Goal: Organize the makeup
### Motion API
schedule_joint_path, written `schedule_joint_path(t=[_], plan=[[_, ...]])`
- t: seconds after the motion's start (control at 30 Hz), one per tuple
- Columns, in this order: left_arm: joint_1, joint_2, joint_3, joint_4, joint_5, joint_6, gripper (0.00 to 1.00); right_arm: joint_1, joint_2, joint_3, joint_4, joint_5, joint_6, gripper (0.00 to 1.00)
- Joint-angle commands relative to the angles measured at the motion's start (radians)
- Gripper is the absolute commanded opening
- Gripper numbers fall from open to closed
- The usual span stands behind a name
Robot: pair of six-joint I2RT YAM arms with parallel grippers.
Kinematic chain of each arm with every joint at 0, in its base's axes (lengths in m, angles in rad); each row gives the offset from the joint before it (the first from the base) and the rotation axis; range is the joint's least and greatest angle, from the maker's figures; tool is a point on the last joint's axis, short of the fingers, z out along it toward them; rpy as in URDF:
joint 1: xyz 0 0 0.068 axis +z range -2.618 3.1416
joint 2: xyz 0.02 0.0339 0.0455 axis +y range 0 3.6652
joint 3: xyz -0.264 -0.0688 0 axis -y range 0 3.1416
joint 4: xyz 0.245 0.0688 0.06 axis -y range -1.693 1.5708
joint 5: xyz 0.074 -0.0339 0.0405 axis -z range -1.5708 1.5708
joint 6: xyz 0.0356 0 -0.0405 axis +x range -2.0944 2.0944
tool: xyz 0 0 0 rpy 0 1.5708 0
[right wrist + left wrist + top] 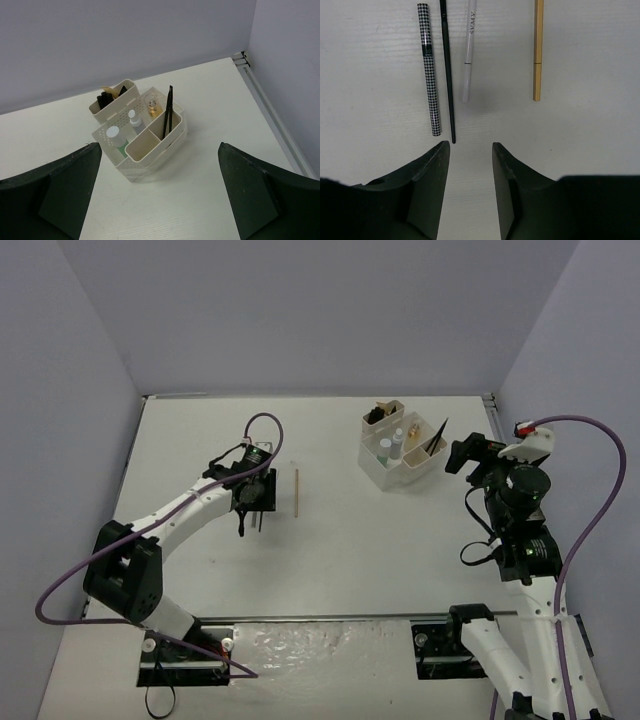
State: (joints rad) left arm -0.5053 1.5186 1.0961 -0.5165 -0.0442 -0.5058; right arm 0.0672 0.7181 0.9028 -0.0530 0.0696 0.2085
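Walls are closing in the counter (350, 560) on the left, far and right sides, and a metal rail (270, 110) is running along the right edge. Bare surface is lying open across the middle and the near half, between the loose pencils and the box.

The white box (145, 167) is sitting far right, well apart from the left arm. It is holding a white-capped bottle (114, 135), a small grey bottle (134, 120) and an amber bottle (152, 106) upright in the middle slots. Two thin black sticks (168, 112) are leaning in the right-hand slot, and black pieces (104, 98) are sitting in the rear slot. The front slot is showing nothing inside.

Four pencils are lying flat on the counter left of centre, roughly parallel. The checkered pencil (430, 75), black pencil (448, 75) and white pencil (468, 55) are lying close together. The gold pencil (538, 50) is lying apart to their right.

The left end effector (471, 145) is showing a narrow gap and gripping nothing. Its fingertips are sitting just short of the pencil ends, with the black pencil's tip just beside the left finger. It is not touching the counter.

The right end effector (458, 456) is spread wide and carrying nothing, hovering just beside the box's right side and facing it.

The left arm is reaching diagonally from its near-left base, wrist pointing down over the pencils. The right arm is standing folded near the right edge, wrist turned toward the box.
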Motion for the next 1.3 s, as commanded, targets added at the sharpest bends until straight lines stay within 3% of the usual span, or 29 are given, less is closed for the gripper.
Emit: schedule_joint_path(t=[0.0, 0.6, 1.27], plan=[[-0.015, 0.008, -0.005, 0.042, -0.028, -0.045, 0.35, 0.012, 0.001, -0.006, 0.056, -0.004, 0.013, 1.0], [-0.013, 0.129, -0.014, 0.047, -0.051, -0.031, 0.23, 0.027, -0.017, -0.029, 0.056, 0.008, 0.006, 1.0], [0.003, 0.193, 0.022, 0.007, -0.052, -0.011, 0.19, 0.032, -0.017, -0.037, 0.056, 0.015, 0.005, 1.0]])
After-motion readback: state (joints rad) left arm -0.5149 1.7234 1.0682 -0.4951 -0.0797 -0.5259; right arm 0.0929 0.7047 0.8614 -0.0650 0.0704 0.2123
